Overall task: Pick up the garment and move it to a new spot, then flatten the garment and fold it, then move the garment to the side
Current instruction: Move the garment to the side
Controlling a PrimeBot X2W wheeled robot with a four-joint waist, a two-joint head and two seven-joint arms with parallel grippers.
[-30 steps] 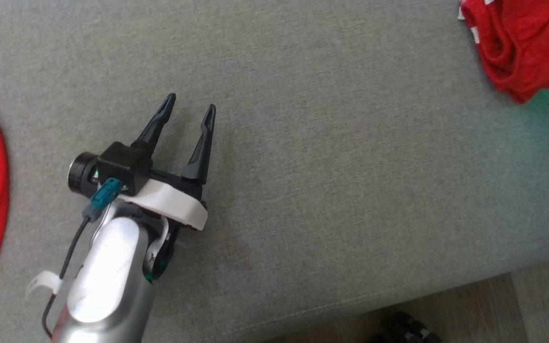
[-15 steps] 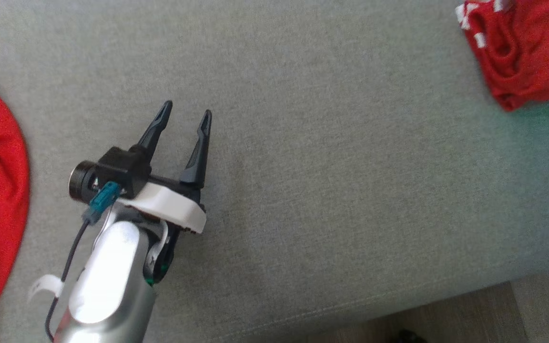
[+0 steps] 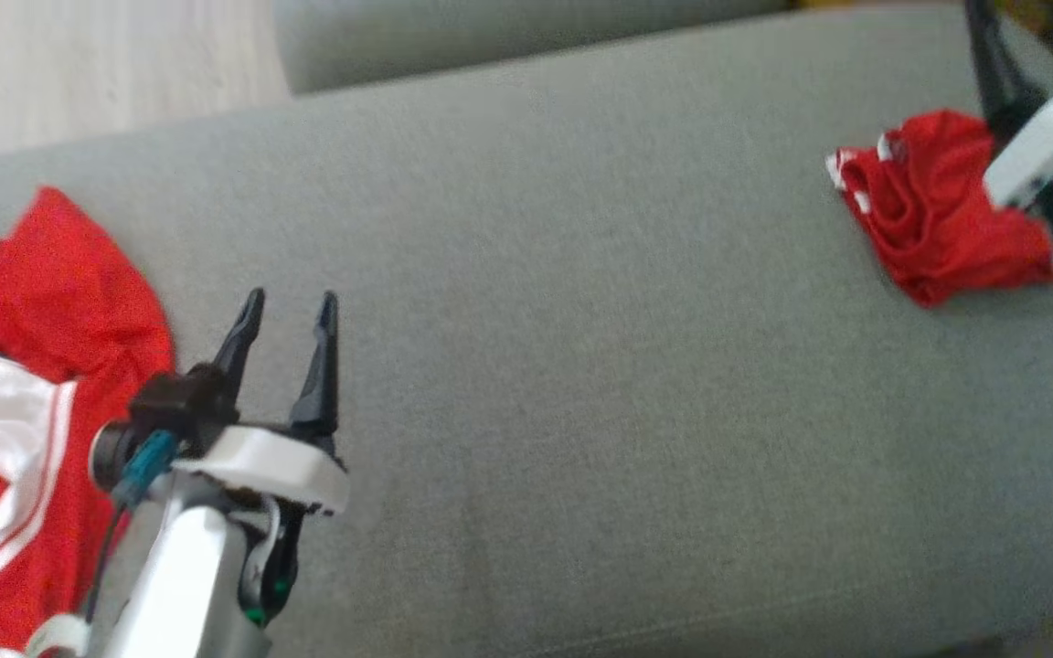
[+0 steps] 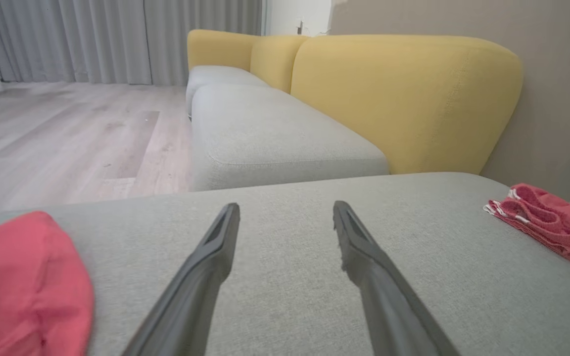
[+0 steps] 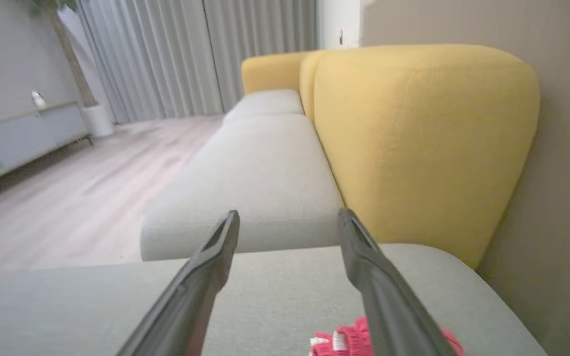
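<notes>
Two spread grippers above a grey seat cushion (image 3: 581, 320), folded garment (image 3: 938, 219) lying at its right end.

Seemingly the close of the last step, the move to the side: folded garment free on the cushion's right end, just beside the right gripper (image 5: 290, 215), fingers wide apart and holding nothing. A small, thick red bundle, layered folds, white trim on the end towards the cushion's middle, edges slightly uneven. Likewise wide and empty, left gripper (image 3: 291, 302) over the cushion left of centre, next to a loose red shirt (image 3: 42, 320) with white stripes at the cushion's left end. Next, probably: drawing the right arm clear without snagging the folds.
</notes>
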